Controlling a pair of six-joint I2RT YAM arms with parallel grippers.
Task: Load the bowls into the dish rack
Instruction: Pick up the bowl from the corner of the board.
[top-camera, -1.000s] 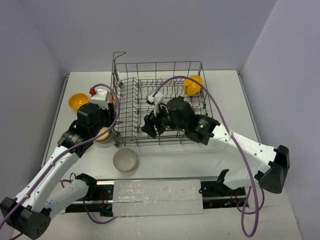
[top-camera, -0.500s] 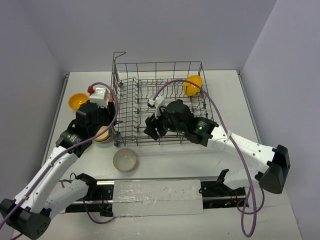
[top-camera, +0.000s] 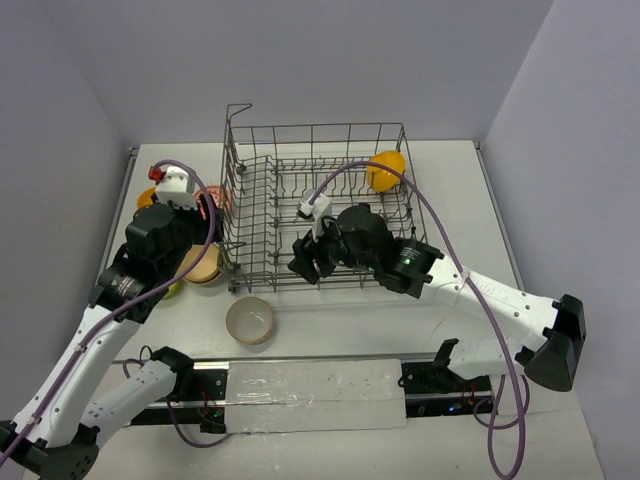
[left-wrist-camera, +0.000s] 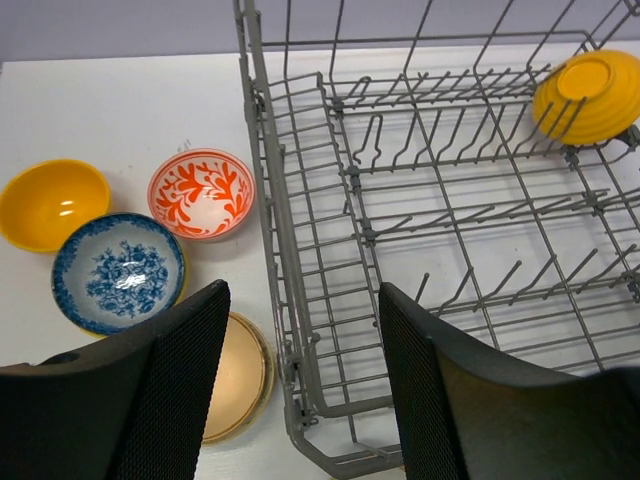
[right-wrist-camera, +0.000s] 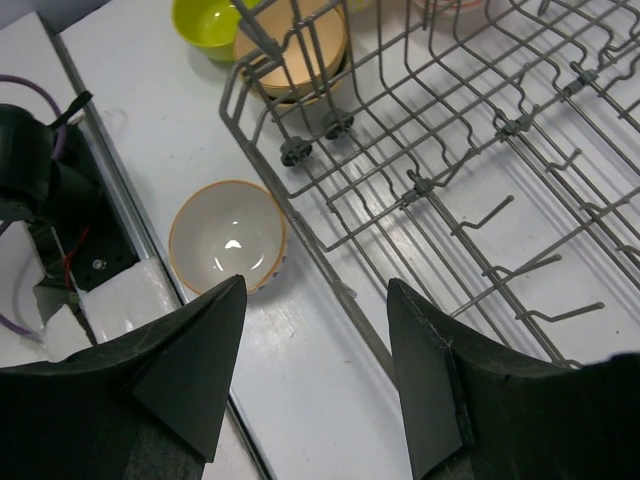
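Observation:
The grey wire dish rack (top-camera: 232, 200) holds one orange-yellow bowl (top-camera: 385, 170) on edge at its far right. Left of the rack lie another orange-yellow bowl (left-wrist-camera: 52, 203), a blue-patterned bowl (left-wrist-camera: 118, 272), a red-and-white bowl (left-wrist-camera: 201, 192) and a tan bowl (left-wrist-camera: 232, 375). A lime green bowl (right-wrist-camera: 205, 20) shows beside the tan one. The white striped bowl (top-camera: 250, 320) sits in front of the rack. My left gripper (left-wrist-camera: 305, 400) hangs open above the rack's near left corner, holding nothing. My right gripper (right-wrist-camera: 318, 370) is open and empty over the rack's near edge.
The arms' base rail (top-camera: 310, 385) runs along the table's near edge, close to the white striped bowl. Purple cables (top-camera: 440, 230) loop over the rack's right side. Walls close in the table on the left, back and right.
My left jaws have spread wider and the left arm has drawn back to the left, uncovering the tan bowl. The right arm has barely shifted.

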